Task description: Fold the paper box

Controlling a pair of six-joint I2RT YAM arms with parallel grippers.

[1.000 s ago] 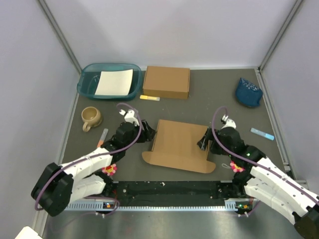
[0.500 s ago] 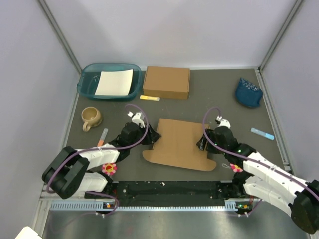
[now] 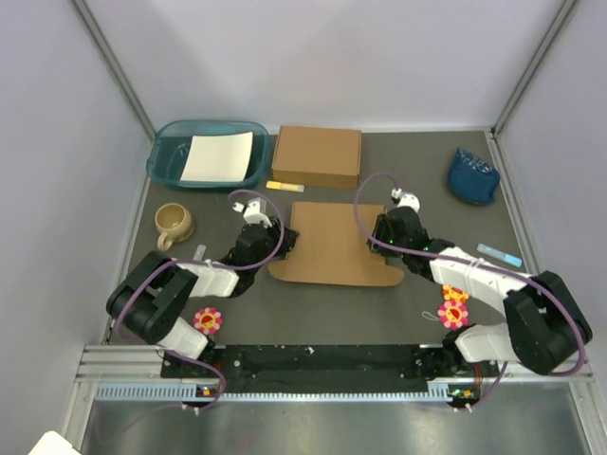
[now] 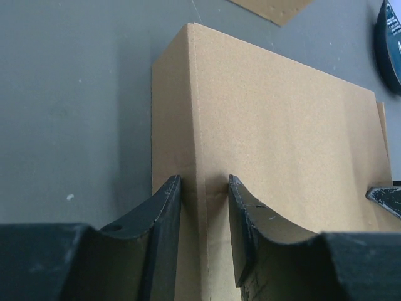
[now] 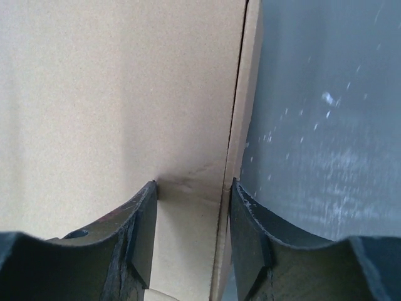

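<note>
Paper box (image 3: pixel 337 246) lies mid-table between the two arms as a brown cardboard sheet, its near flap with rounded corners spread flat on the grey table (image 3: pixel 379 303). From above, both its side edges are partly hidden under the grippers.

The left gripper (image 4: pixel 203 182) straddles the left side fold, one finger outside the raised wall and one on the inner panel. Its jaws stand partway closed with cardboard filling the gap; whether they actually pinch it I cannot tell. The right gripper (image 5: pixel 193 185) straddles the right edge the same way, partway closed. A small wrinkle shows in the cardboard at the inner fingertip, but a firm hold cannot be confirmed.

The left wrist view cuts off a dark blue round object (image 4: pixel 391 47) at its right border and a corner of cardboard at the top.

Behind the paper box, well apart, sit a closed brown box (image 3: pixel 317 156), a yellow marker (image 3: pixel 285 186) just in front of it, and a teal tray (image 3: pixel 166 161) holding a white sheet (image 3: pixel 218 156). A tan mug (image 3: pixel 174 224) stands left. A thin tube (image 3: pixel 199 252) beside the left arm is partly covered and hard to identify.
</note>
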